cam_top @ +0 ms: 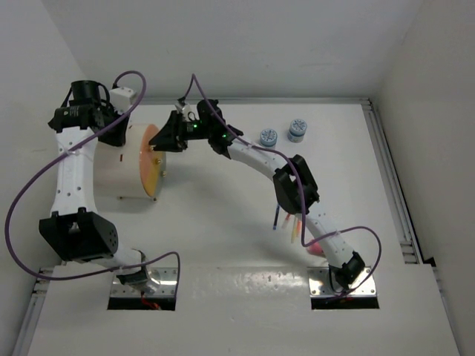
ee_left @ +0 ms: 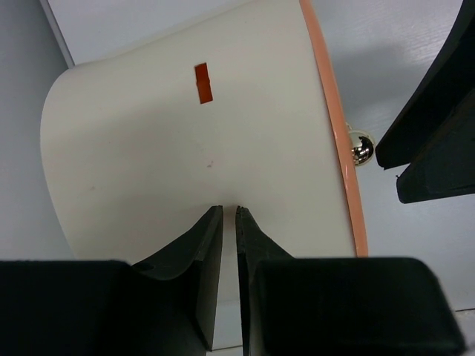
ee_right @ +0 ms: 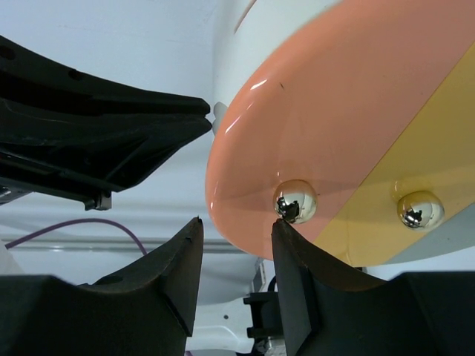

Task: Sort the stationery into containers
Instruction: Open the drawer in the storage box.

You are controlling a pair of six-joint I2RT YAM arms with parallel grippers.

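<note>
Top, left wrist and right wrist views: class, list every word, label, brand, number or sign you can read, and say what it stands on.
None can be read in any view.
Orange-red patch on the cream drum: a blank rectangle, no writing.
Tops of the two blue-and-white pieces: pale markings, too small to read.

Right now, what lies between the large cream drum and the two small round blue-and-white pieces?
The right gripper and its arm; shown in the top view.
</note>
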